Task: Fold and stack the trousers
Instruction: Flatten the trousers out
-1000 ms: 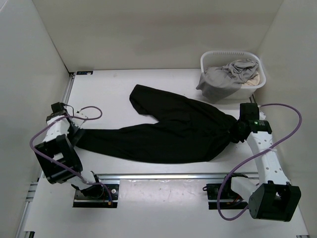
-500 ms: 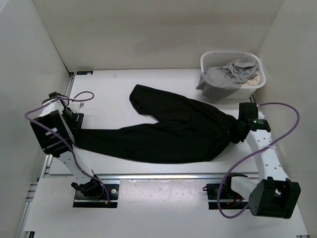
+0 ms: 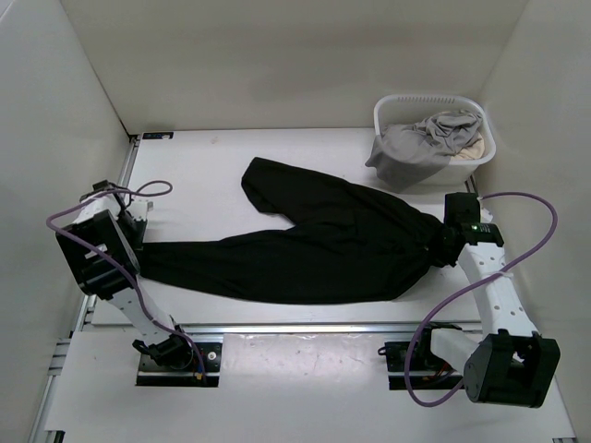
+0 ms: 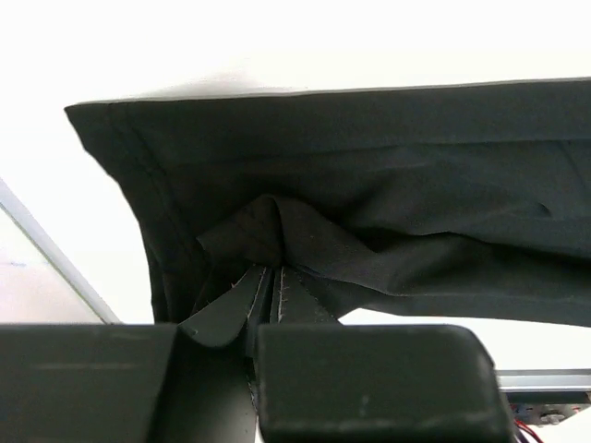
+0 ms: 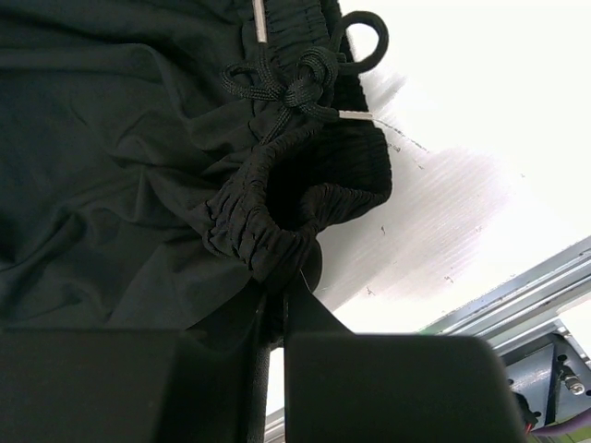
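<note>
Black trousers lie flat across counter: waistband at right, near leg stretched out to left, other leg angled toward far left. Hem end: left gripper pressed together on raised pinch of leg fabric. Waist end: right gripper pinching bunched elastic waistband, knotted drawstring just beyond. Far right corner: white basket holding grey garment and beige cloth, near waist end.
</note>
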You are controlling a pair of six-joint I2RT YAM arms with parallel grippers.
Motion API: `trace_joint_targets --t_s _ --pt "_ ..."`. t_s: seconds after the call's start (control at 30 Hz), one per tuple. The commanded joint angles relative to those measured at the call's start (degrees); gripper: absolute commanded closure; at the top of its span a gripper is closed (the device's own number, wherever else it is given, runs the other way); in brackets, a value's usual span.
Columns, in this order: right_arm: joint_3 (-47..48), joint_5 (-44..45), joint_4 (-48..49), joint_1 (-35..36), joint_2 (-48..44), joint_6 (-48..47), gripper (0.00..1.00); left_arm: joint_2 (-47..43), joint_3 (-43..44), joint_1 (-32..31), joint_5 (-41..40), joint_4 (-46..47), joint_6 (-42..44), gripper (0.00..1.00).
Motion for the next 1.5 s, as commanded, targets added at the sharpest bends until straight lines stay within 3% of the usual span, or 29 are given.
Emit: trace_joint_targets --t_s 0.0,0.13,0.23,0.27,0.4,0.6,0.73,0.83,0.9,1.17,1.33,1.37,1.4,1.47 --pt "-0.4 1.6 0.5 -0.2 -0.9 -0.5 1.0 -3.1 -0.2 0.3 -1.2 0.9 -0.2 0.86" --pt "3.2 -0.1 4.4 -0.7 2.5 -0.5 1.0 -3.6 6.6 0.3 -0.5 1.6 -0.8 0.86" --pt "12.1 -2.7 4.2 -2.4 9.0 -0.5 1.0 -1.7 19.7 0.3 0.1 0.3 -1.3 0.86" --pt "19.3 -3.2 3.3 -2.9 10.4 -2.1 1.0 -1.2 25.9 0.3 0.1 -1.1 -1.3 0.86" --pt "27.0 -3.2 -0.8 -5.5 11.4 -3.5 1.0 -1.8 30.7 0.3 -1.9 -2.2 0.3 0.86" --pt "15.0 -3.8 -3.8 -8.1 3.7 -2.9 1.0 -7.7 14.7 1.5 -2.5 -0.9 1.9 0.86" --pt "4.1 -5.9 -6.3 -10.0 -2.1 -0.6 1.0 -11.5 3.1 3.2 -2.5 -0.4 5.0 0.79" --pt "-4.4 -7.2 -7.0 -10.7 -5.9 0.9 1.0 -14.3 -5.6 4.6 -5.5 1.6 6.4 0.65" --pt "-9.3 -6.3 -7.5 -10.7 -7.1 1.5 1.0 -14.8 -8.8 5.5 -6.9 1.6 8.1 0.52" --pt "-13.0 -5.7 -6.3 -10.7 -7.1 2.0 1.0 -19.0 -12.1 10.0 -7.6 -0.8 11.4 0.38" --pt "-12.5 -3.9 -8.4 -10.7 -7.1 3.3 1.0 -19.0 -10.7 10.5 -13.4 -1.4 10.9 0.43" --pt "-12.5 -3.3 -9.0 -10.7 -7.1 3.9 1.0 -19.0 -10.7 11.1 -14.3 -1.4 10.9 0.47" --pt "-12.5 -3.3 -9.0 -10.7 -7.8 3.9 1.0 -19.0 -11.6 11.8 -15.0 -1.4 11.6 0.59" --pt "-12.5 -3.3 -9.8 -10.7 -8.3 4.5 1.0 -19.0 -13.4 12.5 -15.5 -3.6 13.0 0.69"
